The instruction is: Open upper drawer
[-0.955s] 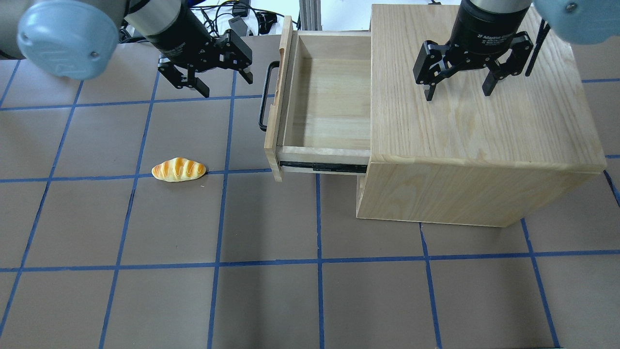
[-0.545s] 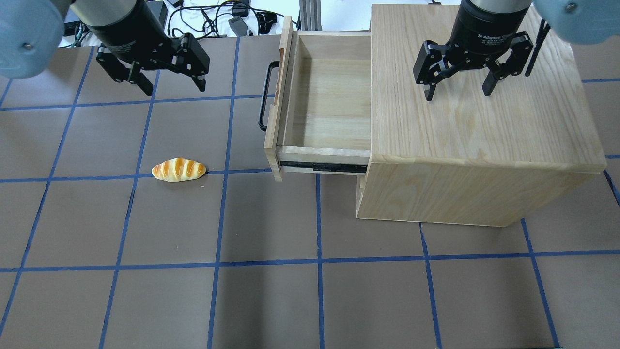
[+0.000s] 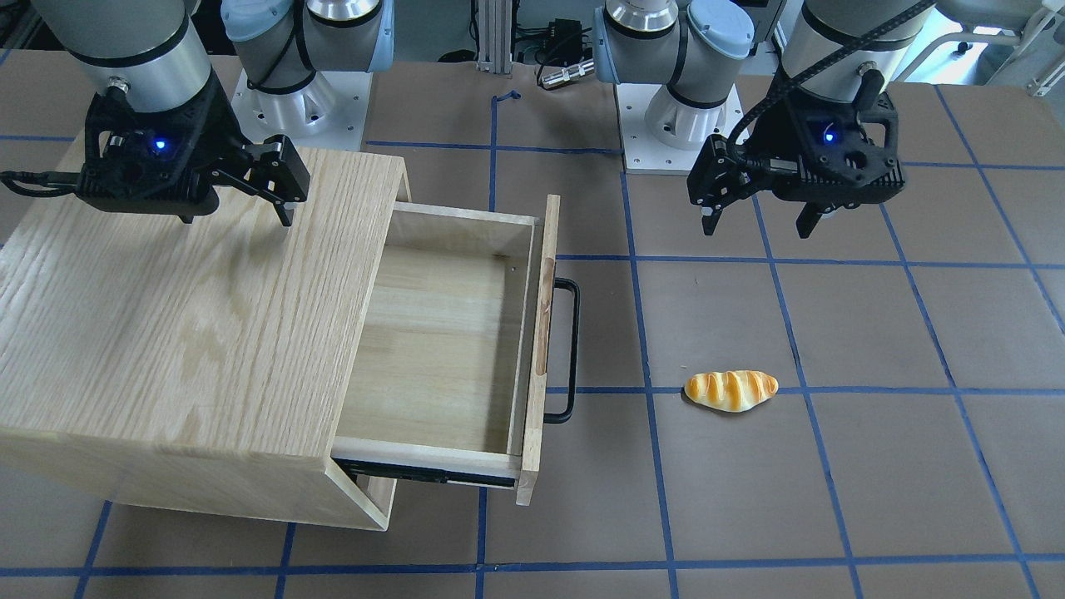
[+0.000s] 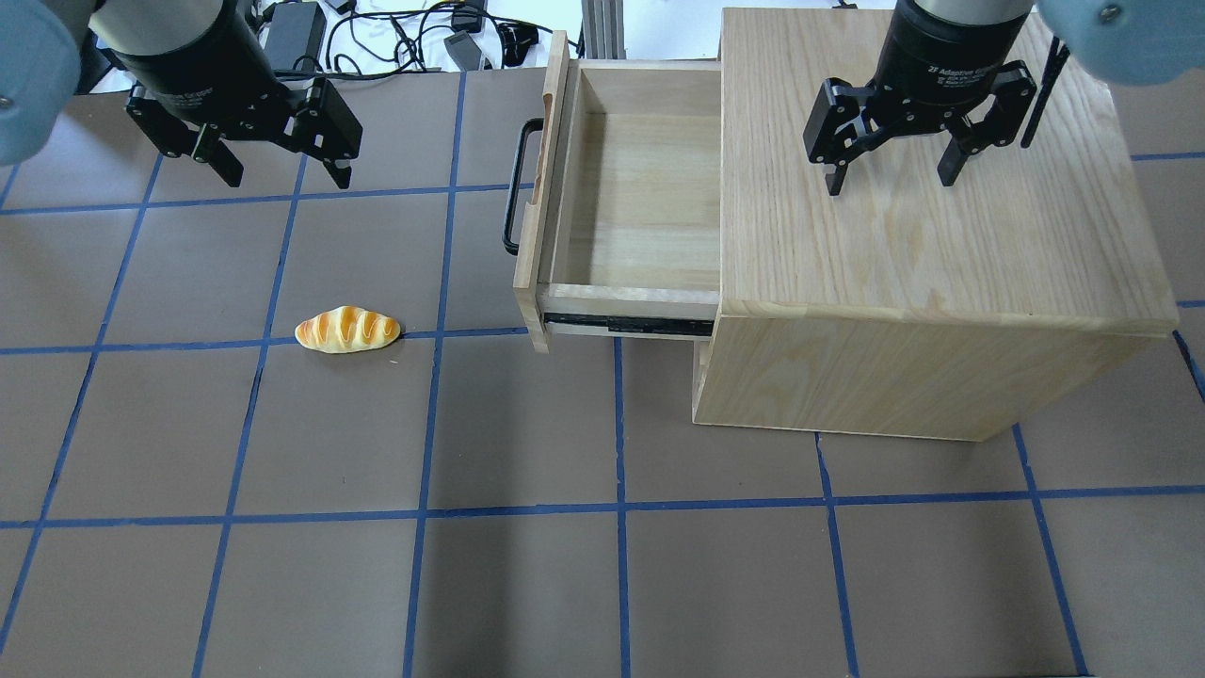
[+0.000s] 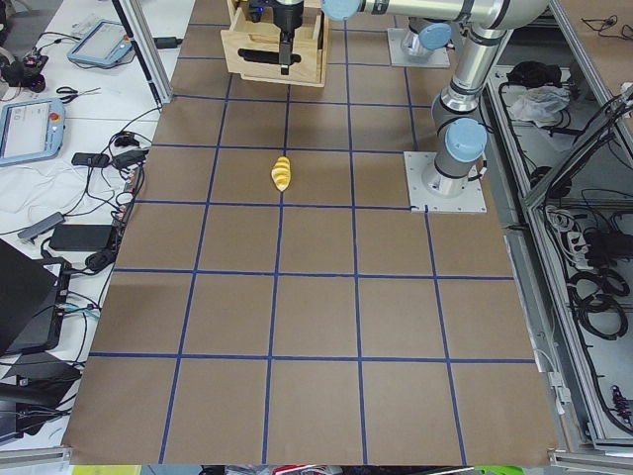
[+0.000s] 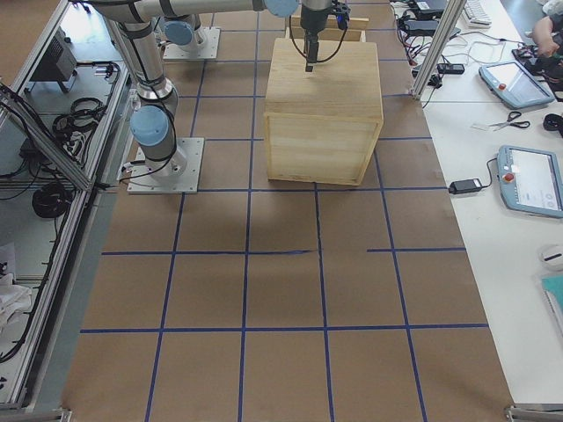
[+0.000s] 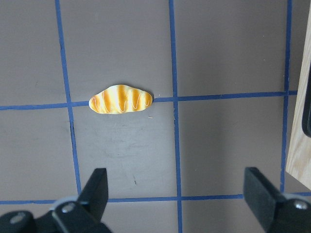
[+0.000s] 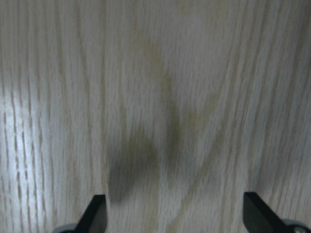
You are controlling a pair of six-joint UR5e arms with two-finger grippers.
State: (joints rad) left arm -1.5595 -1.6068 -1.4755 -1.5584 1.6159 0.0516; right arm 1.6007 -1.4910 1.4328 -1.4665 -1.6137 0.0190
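Observation:
The upper drawer stands pulled far out of the oak cabinet, its inside bare. Its front panel carries a black bar handle. My left gripper is open and empty, hovering over the table well left of the handle. My right gripper is open and empty, just above the cabinet top. The right wrist view shows only the cabinet's wood grain between the fingertips.
A toy bread roll lies on the brown table left of the drawer. Blue tape lines grid the table. Cables and power bricks lie beyond the far edge. The drawer's side rail is exposed.
My left gripper has moved left, away from the drawer handle, staying open. The drawer, roll and right gripper have not moved.

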